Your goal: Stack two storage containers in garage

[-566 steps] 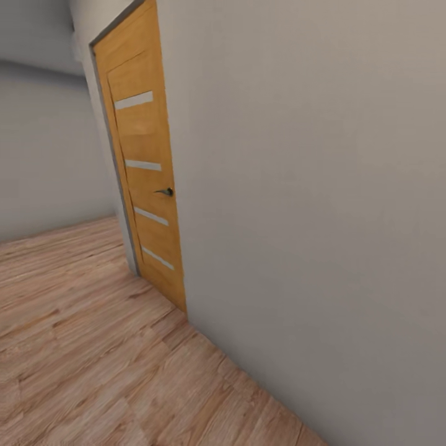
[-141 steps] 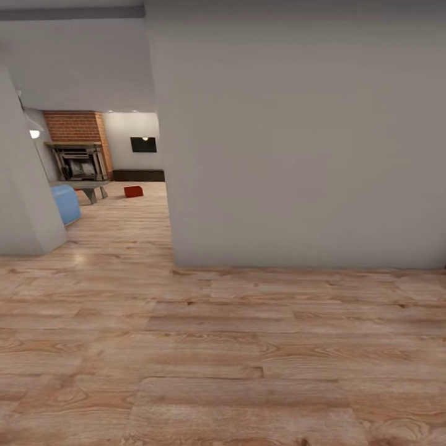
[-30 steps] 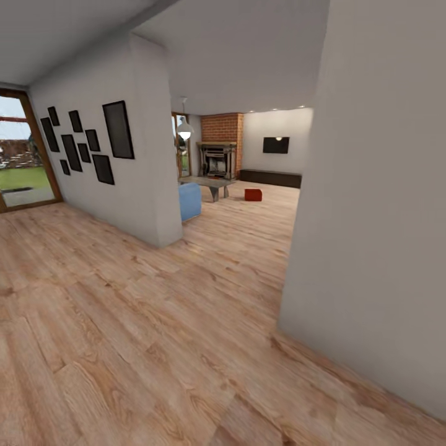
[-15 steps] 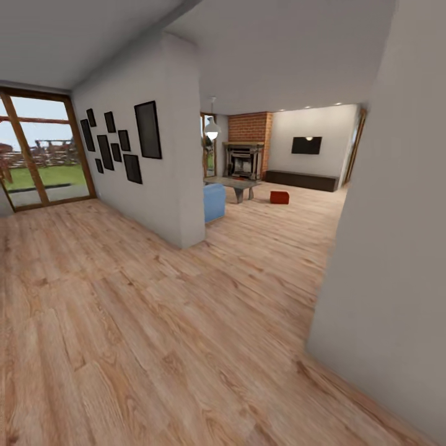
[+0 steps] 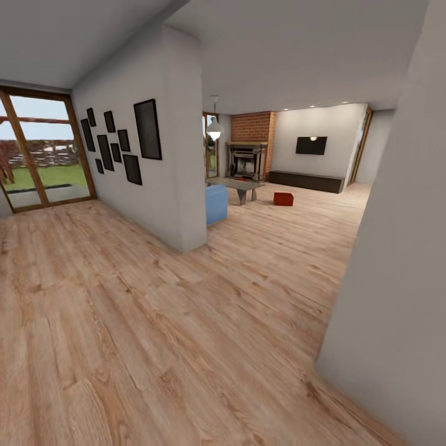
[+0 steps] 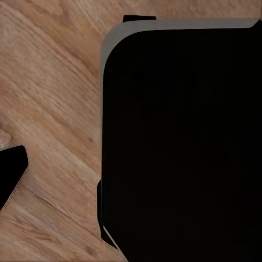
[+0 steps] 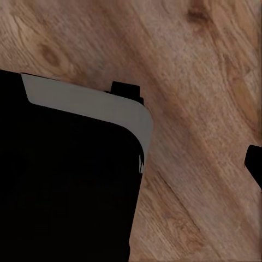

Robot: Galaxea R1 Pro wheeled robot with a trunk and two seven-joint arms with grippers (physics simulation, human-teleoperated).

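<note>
One storage container (image 5: pixel 284 198), a small orange-red bin, sits on the light wood floor of the living room far ahead in the head view, just right of the low table (image 5: pixel 237 185). It is well beyond arm's reach. A second container cannot be made out from here. Both wrist views look down at wood planks (image 6: pixel 49 98) (image 7: pixel 207 82) past a large black part of my own body (image 6: pixel 180 142) (image 7: pixel 65 180). The garage is out of view.
A white partition wall (image 5: pixel 167 155) with black picture frames juts out on the left, a blue sofa (image 5: pixel 215 204) behind its end. A grey wall corner (image 5: pixel 396 260) stands close on the right. Brick fireplace (image 5: pixel 248 158), wall TV (image 5: pixel 310 145) and glass doors (image 5: pixel 43 152) lie beyond.
The head picture has shifted only slightly: the right wall corner has edged further right, so a little more of the living room shows. Nothing in the room itself has moved.
</note>
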